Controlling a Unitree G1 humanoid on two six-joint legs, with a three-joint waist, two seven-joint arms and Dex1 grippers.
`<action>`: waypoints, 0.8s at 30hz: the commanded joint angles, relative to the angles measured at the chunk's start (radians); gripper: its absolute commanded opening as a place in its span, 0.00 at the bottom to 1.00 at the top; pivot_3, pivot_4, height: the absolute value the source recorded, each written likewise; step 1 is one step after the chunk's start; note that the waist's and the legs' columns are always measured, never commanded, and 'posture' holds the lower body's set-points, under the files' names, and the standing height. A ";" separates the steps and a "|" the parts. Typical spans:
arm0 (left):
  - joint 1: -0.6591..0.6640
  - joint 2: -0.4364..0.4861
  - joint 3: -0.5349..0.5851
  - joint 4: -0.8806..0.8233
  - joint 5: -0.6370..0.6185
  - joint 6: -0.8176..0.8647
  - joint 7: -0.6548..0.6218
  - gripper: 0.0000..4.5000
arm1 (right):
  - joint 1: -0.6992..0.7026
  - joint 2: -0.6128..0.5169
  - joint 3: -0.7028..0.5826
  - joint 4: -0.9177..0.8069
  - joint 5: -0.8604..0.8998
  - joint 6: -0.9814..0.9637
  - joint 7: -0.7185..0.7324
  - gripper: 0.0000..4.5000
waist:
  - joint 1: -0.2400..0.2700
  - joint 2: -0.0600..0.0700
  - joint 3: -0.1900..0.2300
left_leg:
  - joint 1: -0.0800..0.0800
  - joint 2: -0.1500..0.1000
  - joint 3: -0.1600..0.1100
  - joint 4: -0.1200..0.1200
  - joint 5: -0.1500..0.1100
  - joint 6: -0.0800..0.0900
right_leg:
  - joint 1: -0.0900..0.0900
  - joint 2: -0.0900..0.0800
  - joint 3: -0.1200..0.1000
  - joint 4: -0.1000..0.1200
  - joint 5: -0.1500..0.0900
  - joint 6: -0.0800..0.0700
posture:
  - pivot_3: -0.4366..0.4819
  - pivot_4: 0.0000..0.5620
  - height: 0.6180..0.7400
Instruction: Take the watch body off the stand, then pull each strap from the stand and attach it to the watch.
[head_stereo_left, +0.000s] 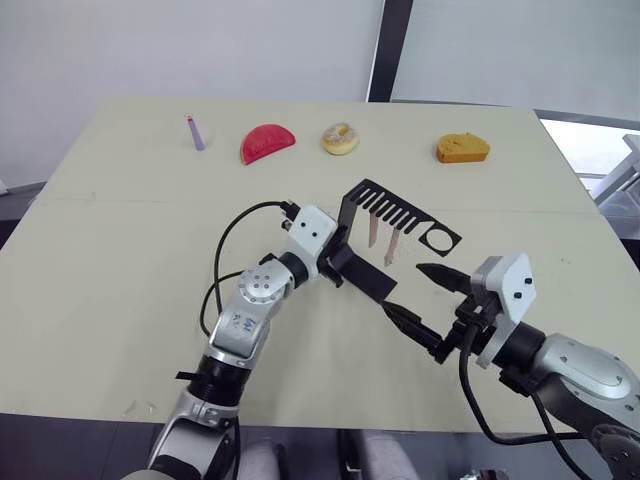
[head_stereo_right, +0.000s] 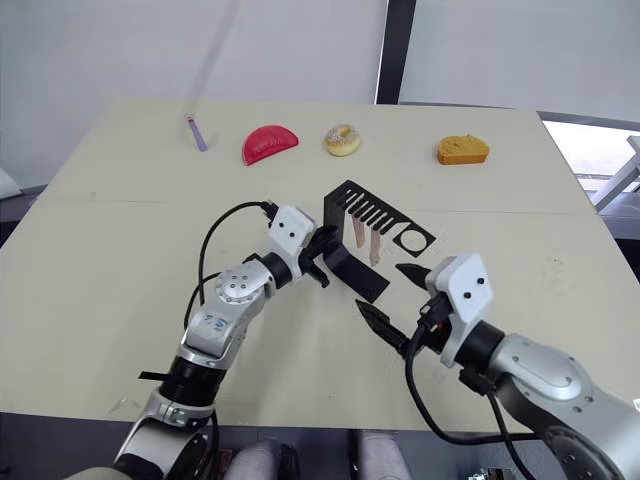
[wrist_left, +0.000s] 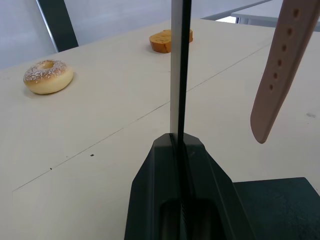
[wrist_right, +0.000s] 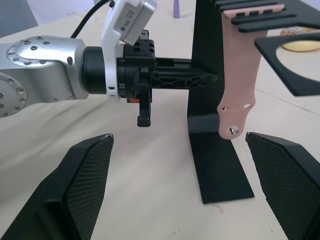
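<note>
Under the comb-slotted top arm of the stand (head_stereo_left: 372, 240), two straps (head_stereo_left: 393, 246) hang side by side, long axes straight down, free ends well clear of the stand's flat foot on the worktop (head_stereo_left: 120, 230). I cannot make out the watch body anywhere on the stand, and the ring hole at the arm's tip looks empty, so I judge the strap step is the one in hand. My left end effector (head_stereo_left: 338, 262) is pressed shut on the stand's upright, steadying it from my left side. My right end effector (head_stereo_left: 417, 297) is spread wide and empty, well above the worktop, just beside the foot on my right. From it the straps lie ahead, and in the right wrist view the nearer strap (wrist_right: 239, 80) hangs between my two pads (wrist_right: 85, 170). Clearly the right arm is the free one and the nearer, so the pull falls to it, downward along the strap's length.
</note>
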 joint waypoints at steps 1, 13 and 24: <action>0.005 -0.025 -0.007 -0.043 0.016 -0.005 0.028 0.01 | -0.022 0.035 0.014 -0.061 -0.014 0.029 -0.118 1.00 | -0.001 0.000 0.000 | 0.000 0.000 0.000 0.000 0.000 0.000 | 0.000 0.000 0.000 0.000 0.000 0.000 | 0.48 0.27 0.98; 0.032 -0.083 -0.032 -0.052 0.036 -0.016 0.067 0.01 | -0.163 0.292 0.188 -0.103 -0.138 0.187 -0.550 1.00 | -0.001 0.000 0.000 | -0.001 0.000 0.000 0.000 0.000 0.000 | -0.001 0.000 0.000 0.000 0.000 0.000 | 0.48 0.27 0.98; 0.029 -0.108 -0.036 -0.054 0.048 -0.009 0.085 0.00 | -0.328 0.396 0.333 -0.014 -0.361 0.271 -0.584 0.94 | -0.001 0.000 0.000 | -0.010 0.000 0.001 0.002 0.001 0.000 | -0.012 -0.001 0.000 0.003 0.000 0.000 | 0.48 0.27 0.98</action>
